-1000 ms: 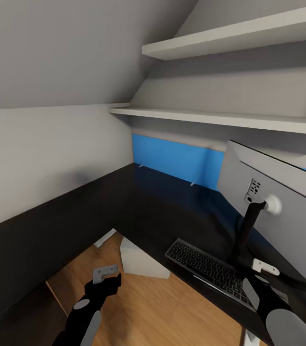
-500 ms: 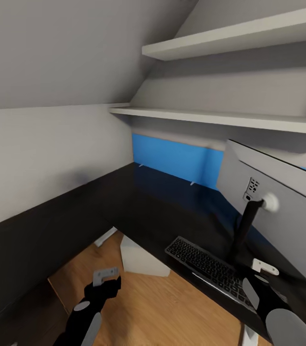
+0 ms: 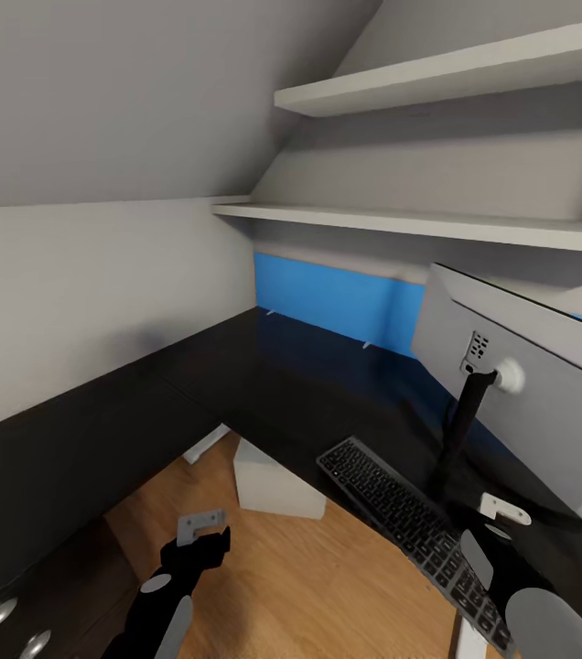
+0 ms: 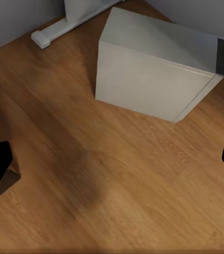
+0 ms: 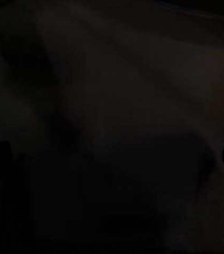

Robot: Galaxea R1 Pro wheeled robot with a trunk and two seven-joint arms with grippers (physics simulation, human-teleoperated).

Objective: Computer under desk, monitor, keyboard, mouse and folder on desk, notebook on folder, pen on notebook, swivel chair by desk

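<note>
- Two task items sit on the dark desk (image 3: 264, 384): the monitor (image 3: 533, 389), seen from behind, and the keyboard (image 3: 401, 517) at its foot.
- Computer (image 4: 157, 71) rests on the wood floor (image 4: 91, 174) at the desk's edge.
- Left hand (image 4: 112, 159) hangs open and empty over the floor.
- Right hand (image 3: 497, 522): I cannot tell its opening; it hovers close to the keyboard and could nudge it off the edge.

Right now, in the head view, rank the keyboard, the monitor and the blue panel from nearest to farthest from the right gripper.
1. keyboard, on the desk just beside the right gripper.
2. monitor, standing above it.
3. blue panel, on the back wall.
</note>
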